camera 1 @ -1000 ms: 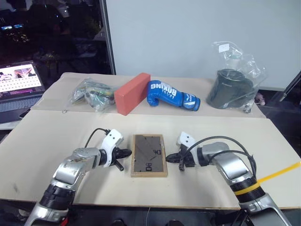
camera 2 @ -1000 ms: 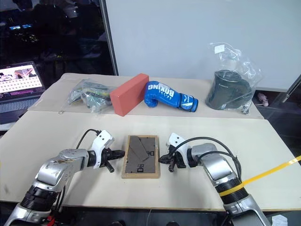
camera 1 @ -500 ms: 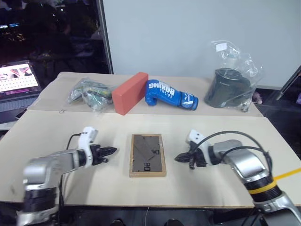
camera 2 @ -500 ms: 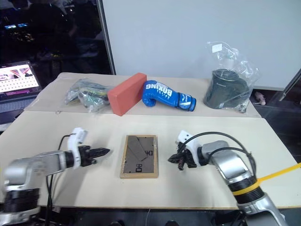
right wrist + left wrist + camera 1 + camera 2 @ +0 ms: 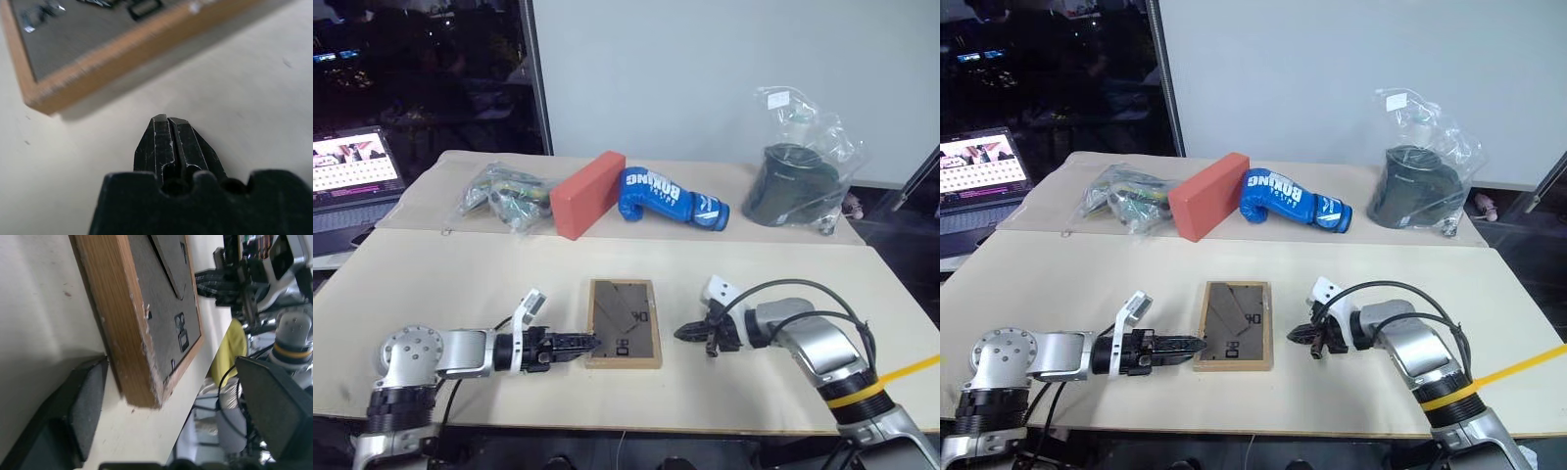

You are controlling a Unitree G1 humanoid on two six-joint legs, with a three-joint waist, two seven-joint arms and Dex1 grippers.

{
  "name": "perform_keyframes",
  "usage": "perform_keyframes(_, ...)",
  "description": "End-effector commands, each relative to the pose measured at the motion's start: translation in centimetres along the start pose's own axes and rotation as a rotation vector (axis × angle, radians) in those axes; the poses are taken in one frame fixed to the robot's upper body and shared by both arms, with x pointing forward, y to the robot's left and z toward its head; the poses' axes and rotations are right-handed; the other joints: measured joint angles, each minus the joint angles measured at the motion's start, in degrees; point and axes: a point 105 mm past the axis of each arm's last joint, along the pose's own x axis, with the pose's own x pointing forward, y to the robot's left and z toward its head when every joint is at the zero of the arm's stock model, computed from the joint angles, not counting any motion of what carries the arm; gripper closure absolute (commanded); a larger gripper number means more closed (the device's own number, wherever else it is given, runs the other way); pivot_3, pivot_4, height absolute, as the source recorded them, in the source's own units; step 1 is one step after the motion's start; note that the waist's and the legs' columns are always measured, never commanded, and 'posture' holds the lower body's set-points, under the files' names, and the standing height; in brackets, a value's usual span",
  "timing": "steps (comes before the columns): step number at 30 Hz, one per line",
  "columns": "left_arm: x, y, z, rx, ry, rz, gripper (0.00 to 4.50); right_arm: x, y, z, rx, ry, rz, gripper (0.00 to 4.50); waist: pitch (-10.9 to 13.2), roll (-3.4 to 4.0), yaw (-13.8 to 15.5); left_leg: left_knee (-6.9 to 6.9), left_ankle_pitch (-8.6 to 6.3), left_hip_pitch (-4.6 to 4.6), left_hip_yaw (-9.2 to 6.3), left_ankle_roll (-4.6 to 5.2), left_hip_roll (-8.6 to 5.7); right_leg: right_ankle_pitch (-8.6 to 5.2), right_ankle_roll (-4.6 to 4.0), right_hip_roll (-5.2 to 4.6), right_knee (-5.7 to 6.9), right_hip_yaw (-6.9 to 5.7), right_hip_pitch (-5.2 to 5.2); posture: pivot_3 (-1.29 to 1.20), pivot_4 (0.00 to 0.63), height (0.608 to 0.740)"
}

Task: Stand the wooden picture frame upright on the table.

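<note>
The wooden picture frame (image 5: 623, 321) lies flat on the table (image 5: 450, 284), dark back and folded stand facing up. My left gripper (image 5: 591, 342) points at the frame's near left corner and is open. In the left wrist view one of its fingers (image 5: 80, 406) rests on the table against the frame's (image 5: 146, 328) side, and the other hangs above the back. My right gripper (image 5: 682, 333) is shut and empty, a short gap from the frame's right edge. The right wrist view shows its fingertips (image 5: 168, 139) pressed together just short of the frame's (image 5: 122, 49) wooden edge.
Along the back panel lie a clear bag of small items (image 5: 504, 196), a red brick-shaped block (image 5: 587, 194), a blue boxing glove (image 5: 671, 199) and a bagged dark container (image 5: 798, 181). A laptop (image 5: 352, 171) stands off the left side. A yellow strip (image 5: 901, 367) crosses the right edge.
My left gripper has opened, rolled over and swung in low to the frame's near left corner. The right gripper stays shut beside the frame. The frame has not moved.
</note>
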Motion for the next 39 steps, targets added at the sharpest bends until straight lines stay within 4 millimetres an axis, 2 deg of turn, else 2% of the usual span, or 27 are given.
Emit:
perform_keyframes(1, 2.5, 0.4, -1.5, -0.053, 0.062, 0.014, 0.14, 1.2, 1.6, 1.1, -0.041, -0.025, 0.063, 4.50, 0.0, -0.01, 0.5, 0.00, 0.00, 0.00, 0.00, 0.00, -0.02, 0.00, 0.00, -0.02, -0.03, 0.00, 0.01, 0.00, 0.150, 0.727)
perform_keyframes(8, 2.9, 0.4, -1.1, -0.124, -0.005, -0.004, 0.14, 0.9, 1.1, 0.7, -0.029, -0.023, 0.039, 4.50, -0.2, -0.03, 0.8, -0.01, 0.00, 0.00, -0.01, 0.00, -0.10, 0.01, 0.03, -0.09, -0.12, 0.00, 0.05, 0.00, 0.150, 0.727)
perform_keyframes(13, 2.2, 0.7, -1.1, -0.138, -0.032, 0.020, 0.14, 0.4, 0.5, 0.3, -0.023, -0.009, 0.008, 4.50, -0.2, -0.05, 0.8, -0.04, 0.00, 0.00, -0.02, -0.01, -0.10, 0.02, 0.02, -0.09, -0.12, 0.00, 0.03, 0.00, 0.150, 0.727)
perform_keyframes(15, 1.8, 0.8, -0.9, -0.152, -0.049, 0.027, 0.69, 0.2, 0.2, 0.2, -0.027, -0.007, -0.011, 4.50, -0.2, -0.05, 0.7, -0.04, 0.00, 0.00, -0.03, -0.01, -0.10, 0.02, 0.01, -0.09, -0.12, 0.00, 0.02, 0.00, 0.150, 0.727)
perform_keyframes(16, 1.7, 0.8, -0.9, -0.155, -0.049, 0.023, 0.81, 0.1, 0.1, 0.3, -0.027, -0.008, -0.017, 4.50, -0.2, -0.04, 0.6, -0.05, 0.00, 0.00, -0.03, -0.01, -0.10, 0.02, 0.01, -0.09, -0.12, 0.00, 0.01, 0.00, 0.150, 0.727)
perform_keyframes(18, 1.5, 0.4, -0.8, -0.153, -0.045, 0.010, 1.48, -0.4, -0.3, 0.5, -0.023, -0.018, -0.031, 4.50, -0.2, -0.05, 0.5, -0.06, 0.00, 0.00, -0.03, -0.01, -0.10, 0.02, 0.01, -0.09, -0.12, 0.01, -0.01, 0.00, 0.150, 0.727)
perform_keyframes(20, 1.5, 0.0, -0.8, -0.152, -0.040, -0.003, 2.28, -1.2, -0.9, 0.9, -0.024, -0.032, -0.056, 4.50, -0.2, -0.05, 0.6, -0.07, 0.00, 0.00, -0.03, -0.01, -0.10, 0.01, 0.00, -0.09, -0.12, 0.01, -0.03, 0.00, 0.150, 0.727)
perform_keyframes(23, 1.6, -0.1, -0.7, -0.162, -0.049, -0.006, 3.17, -3.5, -2.4, 2.0, -0.006, -0.081, -0.132, 4.50, -0.2, -0.06, 0.8, -0.06, 0.00, -0.05, -0.02, -0.01, -0.11, 0.01, 0.00, -0.11, -0.18, 0.01, -0.05, 0.00, 0.150, 0.727)
perform_keyframes(24, 1.5, -0.2, -0.5, -0.163, -0.052, -0.006, 3.36, -4.3, -2.8, 2.6, 0.043, -0.122, -0.137, 4.50, -0.2, -0.06, 0.8, -0.06, 0.00, -0.06, -0.03, -0.01, -0.13, 0.02, 0.00, -0.12, -0.19, 0.01, -0.05, 0.00, 0.150, 0.727)
perform_keyframes(26, 1.3, -0.2, -0.2, -0.165, -0.063, -0.001, 3.35, -5.6, -3.3, 4.3, 0.076, -0.198, -0.151, 4.50, -0.2, -0.07, 0.7, -0.07, 0.00, -0.07, -0.03, -0.02, -0.14, 0.02, -0.01, -0.13, -0.21, 0.01, -0.06, 0.00, 0.150, 0.727)
perform_keyframes(28, 1.0, -0.9, 0.1, -0.139, -0.056, -0.024, 3.35, -6.4, -3.0, 6.2, 0.060, -0.264, -0.119, 3.91, -0.2, -0.07, 0.6, -0.09, 0.00, -0.06, -0.03, -0.01, -0.14, 0.12, -0.18, -0.14, -0.20, 0.01, -0.06, 0.00, 0.150, 0.727)
perform_keyframes(29, 0.9, -1.3, 0.3, -0.124, -0.053, -0.036, 3.35, -6.5, -2.5, 7.0, 0.049, -0.281, -0.085, 3.77, -0.2, -0.07, 0.5, -0.09, 0.00, -0.05, -0.03, -0.02, -0.14, 0.12, -0.18, -0.14, -0.19, 0.01, -0.08, 0.00, 0.150, 0.727)
perform_keyframes(33, 0.8, -2.6, 1.3, -0.059, -0.040, -0.057, 3.35, -5.8, -0.3, 9.8, 0.042, -0.358, 0.049, 2.36, -0.2, -0.07, 0.5, -0.15, 0.00, -0.08, -0.03, -0.02, -0.14, 0.09, -0.16, -0.13, -0.22, 0.01, -0.12, 0.00, 0.150, 0.727)
perform_keyframes(36, 0.8, -3.3, 1.7, -0.025, -0.028, -0.067, 3.35, -4.9, 0.2, 10.4, 0.052, -0.364, 0.086, 1.37, -0.2, -0.08, 0.7, -0.14, -0.01, -0.18, -0.03, -0.02, -0.14, 0.10, -0.16, -0.14, -0.25, 0.00, -0.17, 0.00, 0.150, 0.727)
perform_keyframes(39, 1.2, -4.1, 2.1, 0.020, -0.012, -0.076, 3.35, -3.2, -0.5, 10.4, 0.150, -0.355, 0.090, 0.23, -0.2, -0.07, 0.7, -0.13, -0.01, -0.37, -0.03, -0.02, -0.15, 0.14, -0.18, -0.14, -0.30, 0.00, -0.31, 0.00, 0.150, 0.727)
